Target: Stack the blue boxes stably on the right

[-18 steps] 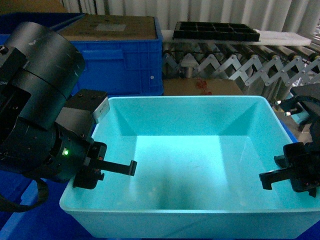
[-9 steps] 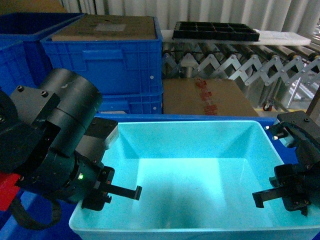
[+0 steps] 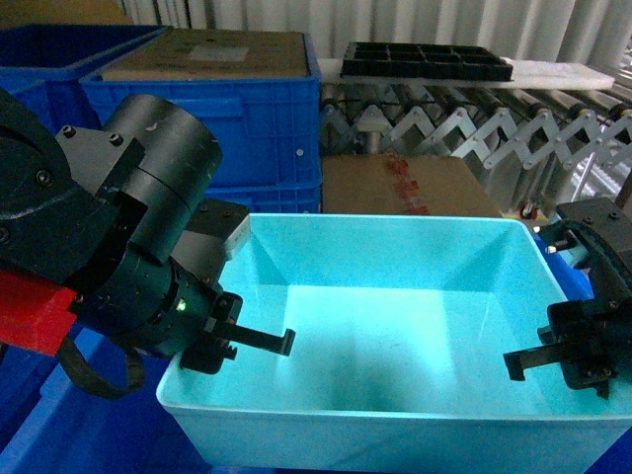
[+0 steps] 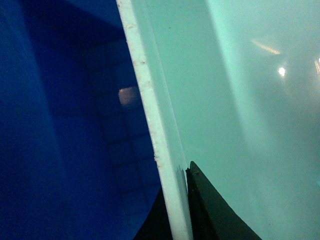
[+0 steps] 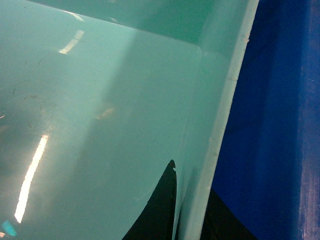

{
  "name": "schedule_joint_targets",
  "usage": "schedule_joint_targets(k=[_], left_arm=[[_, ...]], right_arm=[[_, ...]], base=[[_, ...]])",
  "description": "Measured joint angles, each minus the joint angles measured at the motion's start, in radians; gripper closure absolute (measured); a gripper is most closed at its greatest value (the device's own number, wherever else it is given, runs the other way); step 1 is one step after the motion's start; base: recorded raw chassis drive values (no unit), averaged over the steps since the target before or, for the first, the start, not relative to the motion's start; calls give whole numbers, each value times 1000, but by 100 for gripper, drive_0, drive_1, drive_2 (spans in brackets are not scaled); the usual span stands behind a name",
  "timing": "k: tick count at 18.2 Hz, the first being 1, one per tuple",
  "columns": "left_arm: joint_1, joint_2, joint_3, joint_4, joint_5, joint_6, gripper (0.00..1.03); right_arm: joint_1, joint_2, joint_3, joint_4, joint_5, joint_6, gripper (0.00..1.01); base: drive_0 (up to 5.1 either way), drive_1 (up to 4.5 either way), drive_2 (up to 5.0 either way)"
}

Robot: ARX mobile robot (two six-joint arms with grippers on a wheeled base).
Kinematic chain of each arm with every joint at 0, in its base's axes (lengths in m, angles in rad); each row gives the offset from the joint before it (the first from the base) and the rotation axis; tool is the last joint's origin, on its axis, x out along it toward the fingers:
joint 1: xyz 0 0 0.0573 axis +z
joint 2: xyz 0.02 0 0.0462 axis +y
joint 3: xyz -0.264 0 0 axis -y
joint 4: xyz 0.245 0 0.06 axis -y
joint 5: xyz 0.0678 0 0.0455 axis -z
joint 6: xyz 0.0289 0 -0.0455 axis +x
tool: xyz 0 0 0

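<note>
— How do your grippers stand?

— My left gripper (image 3: 202, 341) is clamped on the left wall of the blue box (image 3: 395, 434). In my left wrist view the pale rim (image 4: 155, 125) runs up the middle with one dark finger (image 4: 215, 210) inside the tub and another showing as a dark sliver just outside it, both hard against the wall. My right gripper (image 3: 583, 360) is closed on the right wall in the same way: the right wrist view shows one black finger (image 5: 157, 215) against the inner face and the other below the rim on the outer side.

— And where is the box itself?

— Low and central in my head view, open side up, spanning between my two arms. It is a pale turquoise tub with tapered walls, and I see nothing inside it. Dark blue plastic (image 4: 60, 125) lies close along its left wall, and more dark blue (image 5: 280, 125) along its right wall; whether the tub's base rests on anything I cannot tell.

— What lies beyond?

— Behind it a brown carton (image 3: 410, 188) with red print, then dark blue crates (image 3: 237, 118) at back left with a cardboard sheet (image 3: 212, 54) on top. At back right a roller conveyor (image 3: 474, 123) on a scissor frame carries a black compartment tray (image 3: 425, 61).
</note>
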Motion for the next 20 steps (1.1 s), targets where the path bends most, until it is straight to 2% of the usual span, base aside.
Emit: schedule_joint_targets(k=[8, 9, 11, 12, 13, 16, 17, 18, 20], left_arm=[[0, 3, 0, 0, 0, 0, 101], [0, 3, 1, 0, -5, 12, 97], [-5, 3, 16, 14, 11, 63, 78], [-16, 3, 24, 21, 18, 77, 69], [-29, 3, 31, 21, 28, 89, 53], [-29, 3, 31, 19, 30, 105, 20], [-25, 3, 31, 19, 28, 105, 11], [-24, 3, 31, 19, 29, 106, 3], [-22, -5, 32, 23, 47, 90, 5]], right_arm=[[0, 4, 0, 0, 0, 0, 94], [0, 4, 0, -2, 11, -31, 85], [8, 12, 0, -10, 28, -145, 66], [15, 17, 0, -13, 25, -173, 56], [27, 18, 0, -8, 15, -204, 40], [26, 18, 0, -9, 13, -221, 7], [26, 18, 0, -10, 13, -222, 1], [26, 18, 0, -10, 13, -225, 4], [26, 18, 2, -9, -10, -227, 3]], base=[[0, 0, 0], [0, 0, 0], [0, 0, 0], [0, 0, 0], [0, 0, 0], [0, 0, 0], [0, 0, 0], [0, 0, 0], [0, 0, 0]])
